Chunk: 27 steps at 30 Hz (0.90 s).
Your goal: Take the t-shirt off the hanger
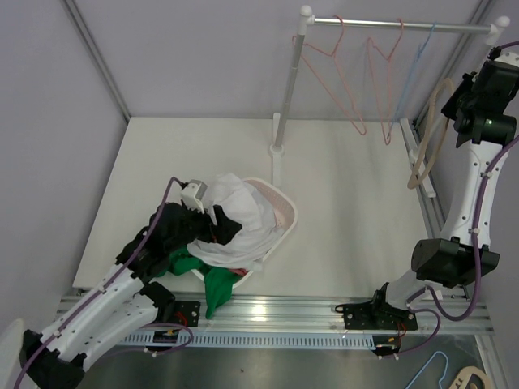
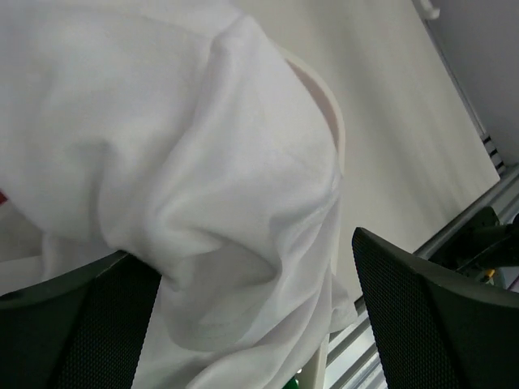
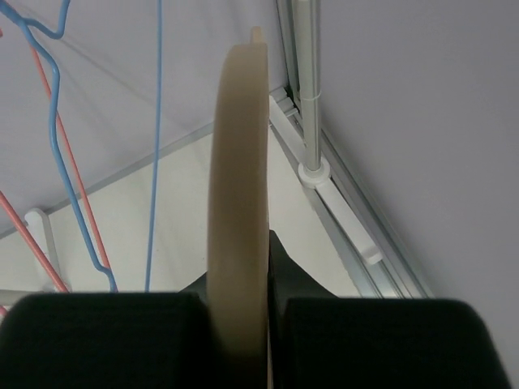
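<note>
Near left table edge: left gripper (image 2: 255,324), jaws spread wide, over the white t-shirt (image 1: 247,212) heaped in a basket (image 1: 289,212). The t-shirt is likely soft, light and limp, best pinched at a bunched fold. Far right corner: right gripper (image 3: 239,324) pinching the bare beige hanger (image 3: 238,162).

This looks like a robotics lab test cell. A bare white surface (image 1: 349,203) is boxed in by plain grey wall panels (image 1: 186,57). An aluminium rail (image 1: 308,312) along its near edge carries two cabled robot arms (image 1: 105,296). A clothes rack (image 1: 389,24) with wire hangers (image 1: 358,123) stands at the far edge.
</note>
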{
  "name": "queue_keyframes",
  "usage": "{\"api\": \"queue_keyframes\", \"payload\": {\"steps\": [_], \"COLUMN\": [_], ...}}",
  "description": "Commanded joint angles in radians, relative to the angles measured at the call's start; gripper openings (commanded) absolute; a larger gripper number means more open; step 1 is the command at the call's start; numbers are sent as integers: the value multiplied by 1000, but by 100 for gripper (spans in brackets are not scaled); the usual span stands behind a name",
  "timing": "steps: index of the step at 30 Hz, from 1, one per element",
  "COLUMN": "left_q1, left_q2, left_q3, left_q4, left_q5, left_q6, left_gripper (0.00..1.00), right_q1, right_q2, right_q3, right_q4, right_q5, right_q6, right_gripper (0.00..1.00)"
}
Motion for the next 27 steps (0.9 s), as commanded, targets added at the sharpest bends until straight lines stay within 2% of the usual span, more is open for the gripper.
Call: {"api": "queue_keyframes", "payload": {"steps": [1,4,5,7,9,10,14,17,18,19,23,27], "left_q1": [-1,-9,-16,-30,-33,-33,-53,-140,-198,-223,-325,-374], "left_q2": [-105,-122,-110,-79,-38,-25,124,235,324,373,618,806], "left_q3": [117,192,212,309,353,360,377,398,425,448,650,755], "left_q4": [-119,-145,-162,-184,-140,-103,168,329,391,402,416,523], "left_q5": [-133,-145,-188,-234,-209,-117,139,262,275,288,365,481], "left_q6": [48,95,129,169,221,236,225,232,250,273,385,367], "left_gripper": [99,100,100,100,100,100,99,99,100,95,91,92], "right_q1": [3,8,25,63,118,135,183,195,195,195,195,195], "right_q2": [-79,-111,-117,-146,-207,-235,-344,-394,-405,-412,-422,-416], "right_q3": [-9,-9,-10,-51,-111,-187,-309,-332,-334,-334,-305,-286], "right_q4": [16,-9,-17,-30,-5,17,78,71,65,60,33,14], "right_q5": [37,5,3,51,107,114,135,158,163,158,119,69], "right_q6": [11,41,55,75,102,127,188,195,193,190,190,193], "right_gripper": [0,0,0,0,0,0,0,0,0,0,0,0]}}
